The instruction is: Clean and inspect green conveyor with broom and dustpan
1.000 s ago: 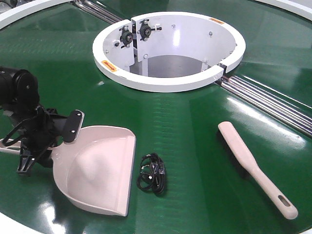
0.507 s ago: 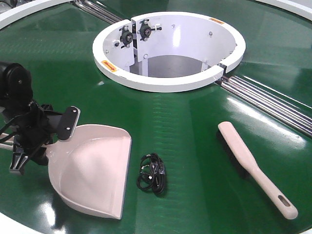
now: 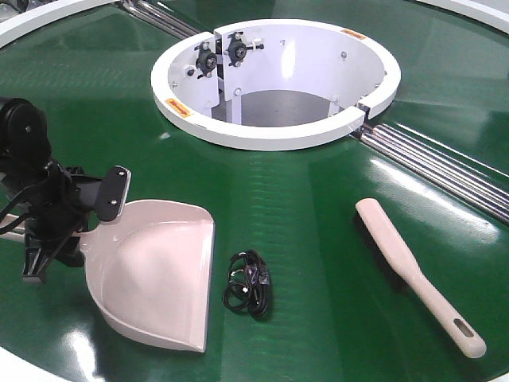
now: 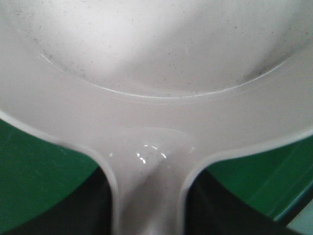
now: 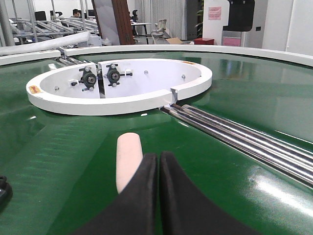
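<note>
The beige dustpan lies on the green conveyor at the front left. My left gripper is shut on its handle. In the left wrist view the dustpan handle runs between the two dark fingers and the pan fills the frame. The slim beige broom lies flat at the front right, untouched. In the right wrist view my right gripper is shut and empty, with the broom's tip just left of it. The right gripper is not in the front view.
A coiled black cable lies between dustpan and broom. The round white-walled opening sits at the back centre. Steel rollers run in a seam to the right. The white rim is at the front left edge.
My left gripper has risen slightly, lifting the handle end of the dustpan a little. The broom and cable have not moved.
</note>
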Robot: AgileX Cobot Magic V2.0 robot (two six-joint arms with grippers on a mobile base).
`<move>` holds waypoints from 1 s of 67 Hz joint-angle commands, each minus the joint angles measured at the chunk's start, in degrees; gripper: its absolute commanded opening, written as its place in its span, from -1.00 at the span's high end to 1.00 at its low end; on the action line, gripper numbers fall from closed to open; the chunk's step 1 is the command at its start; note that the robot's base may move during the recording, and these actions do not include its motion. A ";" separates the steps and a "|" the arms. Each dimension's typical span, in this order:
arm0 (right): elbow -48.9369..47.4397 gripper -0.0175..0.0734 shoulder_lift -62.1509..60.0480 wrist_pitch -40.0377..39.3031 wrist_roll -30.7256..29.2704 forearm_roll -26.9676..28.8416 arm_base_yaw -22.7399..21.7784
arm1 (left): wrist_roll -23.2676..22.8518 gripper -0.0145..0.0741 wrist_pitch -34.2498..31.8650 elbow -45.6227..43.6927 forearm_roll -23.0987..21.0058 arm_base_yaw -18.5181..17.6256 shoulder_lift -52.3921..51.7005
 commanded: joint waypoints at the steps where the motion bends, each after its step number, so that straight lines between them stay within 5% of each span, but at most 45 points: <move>1: 1.27 0.64 -1.04 -4.37 -0.17 -0.36 -0.11 | -0.99 0.69 -1.44 -1.04 -1.35 -0.43 -2.60; 67: 1.27 0.64 -1.04 -4.37 -0.17 -0.36 -0.11 | -1.00 0.69 1.89 -1.04 -1.46 -1.27 -1.30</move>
